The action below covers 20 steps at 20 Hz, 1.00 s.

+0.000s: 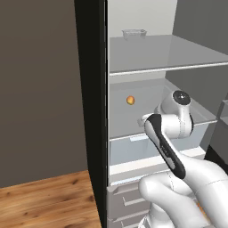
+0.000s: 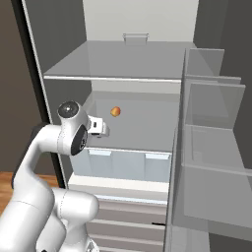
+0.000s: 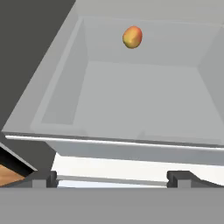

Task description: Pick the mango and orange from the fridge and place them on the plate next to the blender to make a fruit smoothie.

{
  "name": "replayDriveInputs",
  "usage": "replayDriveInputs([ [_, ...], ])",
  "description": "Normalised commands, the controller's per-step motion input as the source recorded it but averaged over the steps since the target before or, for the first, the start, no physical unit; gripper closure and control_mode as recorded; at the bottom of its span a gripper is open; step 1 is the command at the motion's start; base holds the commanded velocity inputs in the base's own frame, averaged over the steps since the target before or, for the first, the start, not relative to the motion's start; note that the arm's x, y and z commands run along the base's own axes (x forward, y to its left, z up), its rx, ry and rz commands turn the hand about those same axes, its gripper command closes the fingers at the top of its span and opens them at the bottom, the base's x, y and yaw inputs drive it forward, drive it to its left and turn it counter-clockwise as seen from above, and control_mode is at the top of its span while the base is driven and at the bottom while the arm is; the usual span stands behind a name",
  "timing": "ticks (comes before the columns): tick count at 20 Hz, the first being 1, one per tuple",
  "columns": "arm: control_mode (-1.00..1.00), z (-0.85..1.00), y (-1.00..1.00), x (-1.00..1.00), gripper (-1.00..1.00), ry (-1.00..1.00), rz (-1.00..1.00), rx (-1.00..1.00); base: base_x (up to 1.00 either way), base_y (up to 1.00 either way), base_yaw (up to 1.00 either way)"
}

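The fridge point(image 1: 91, 111) stands open in front of me. On its middle glass shelf point(image 3: 131, 109), toward the back wall, lies the mango point(image 3: 132, 37) point(image 1: 130, 100) point(image 2: 115, 111), yellow-orange with a reddish flush. My gripper point(image 3: 111, 179) point(image 2: 98, 127) hovers at the shelf's front edge, well short of the mango, open with nothing between its fingers. The orange, the plate and the blender are out of view.
A small clear container point(image 1: 133, 32) point(image 2: 135, 38) sits on the top shelf. The door's shelves point(image 2: 211, 123) stand close on the right. Below the middle shelf are the clear crisper drawer point(image 2: 128, 165) and grey handled drawers point(image 2: 128, 216). Wooden floor point(image 1: 44, 200) lies to the left.
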Motion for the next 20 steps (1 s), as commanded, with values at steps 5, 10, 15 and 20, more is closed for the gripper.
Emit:
replayDriveInputs([
  [5, -1.00, 0.01, 0.00, 0.58, -1.00, -0.03, 0.00, 0.04, 0.00, 0.00, 0.00],
  [10, -1.00, 0.08, 0.00, 0.54, -1.00, -0.01, -0.10, 0.02, 0.00, 0.00, 0.00],
  [15, -1.00, 0.06, 0.00, 0.57, -1.00, 0.00, -0.10, 0.01, 0.00, 0.00, 0.00],
  [20, -1.00, -0.07, 0.00, 0.41, -1.00, -0.07, -0.06, 0.00, 0.00, 0.00, 0.00],
])
